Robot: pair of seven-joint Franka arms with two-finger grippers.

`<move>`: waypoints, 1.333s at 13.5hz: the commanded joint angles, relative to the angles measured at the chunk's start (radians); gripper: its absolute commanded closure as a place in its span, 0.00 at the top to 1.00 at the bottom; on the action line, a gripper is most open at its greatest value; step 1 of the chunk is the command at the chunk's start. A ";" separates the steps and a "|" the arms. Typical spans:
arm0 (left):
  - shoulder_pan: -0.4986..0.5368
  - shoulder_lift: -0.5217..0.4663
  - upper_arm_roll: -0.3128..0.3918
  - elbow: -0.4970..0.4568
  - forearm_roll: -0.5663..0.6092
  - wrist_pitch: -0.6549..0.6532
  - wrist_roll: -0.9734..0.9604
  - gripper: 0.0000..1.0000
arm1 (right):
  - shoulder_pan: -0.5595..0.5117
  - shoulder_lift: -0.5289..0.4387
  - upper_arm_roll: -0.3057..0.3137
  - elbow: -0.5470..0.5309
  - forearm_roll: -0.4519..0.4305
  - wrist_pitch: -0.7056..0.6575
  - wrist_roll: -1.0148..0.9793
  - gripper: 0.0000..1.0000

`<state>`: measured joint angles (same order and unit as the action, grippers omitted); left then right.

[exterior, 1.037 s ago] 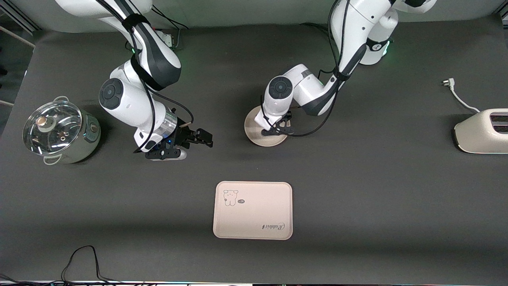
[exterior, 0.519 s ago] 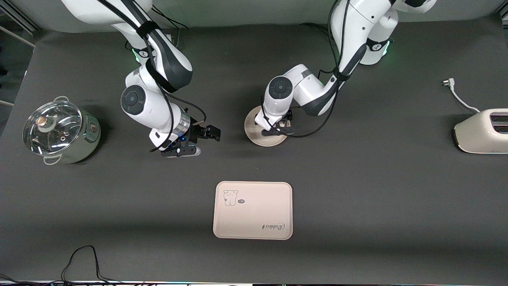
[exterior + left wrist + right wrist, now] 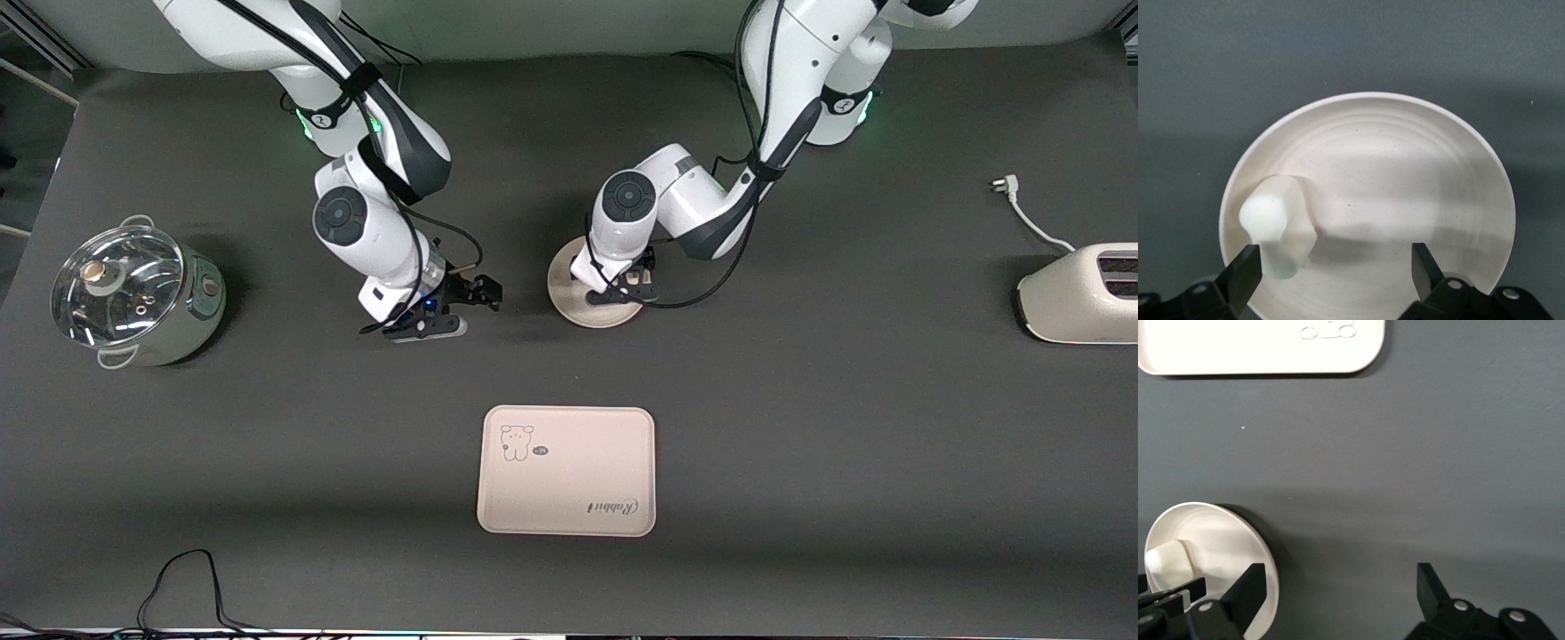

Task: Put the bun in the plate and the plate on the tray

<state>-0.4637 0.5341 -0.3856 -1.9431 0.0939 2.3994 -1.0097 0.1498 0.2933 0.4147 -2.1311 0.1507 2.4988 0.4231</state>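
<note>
Hiding under the spread left tool [image 3: 624,293] in front view, the bun [image 3: 1277,230] shows in the plate [image 3: 1405,167].

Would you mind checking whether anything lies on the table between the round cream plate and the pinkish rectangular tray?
Nothing visible does: only bare dark tabletop separates the round cream plate from the pinkish rectangular tray, which lies nearer the front camera.

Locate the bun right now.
The bun lies in the plate by its rim, under the open left gripper, farther from the front camera than the tray.
</note>
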 commanded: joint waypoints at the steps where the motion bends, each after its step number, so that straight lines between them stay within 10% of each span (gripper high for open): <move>1: 0.039 -0.115 0.010 0.006 0.015 -0.133 -0.010 1.00 | 0.007 0.010 0.038 -0.091 -0.020 0.174 0.051 1.00; 6: 0.224 -0.351 0.023 0.003 -0.077 -0.342 0.236 1.00 | 0.033 0.075 0.081 -0.130 -0.022 0.325 0.132 1.00; 14: 0.246 -0.520 0.517 0.039 -0.048 -0.523 0.859 1.00 | 0.175 0.204 0.092 -0.135 -0.020 0.526 0.224 0.93; 18: 0.423 -0.525 0.406 0.142 0.026 -0.663 0.861 1.00 | 0.195 0.236 0.072 -0.150 -0.020 0.571 0.224 0.92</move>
<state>-0.1373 0.0225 0.1131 -1.8447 0.0995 1.8017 -0.1543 0.3278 0.5203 0.5080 -2.2697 0.1494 3.0359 0.6180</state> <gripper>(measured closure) 0.000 0.079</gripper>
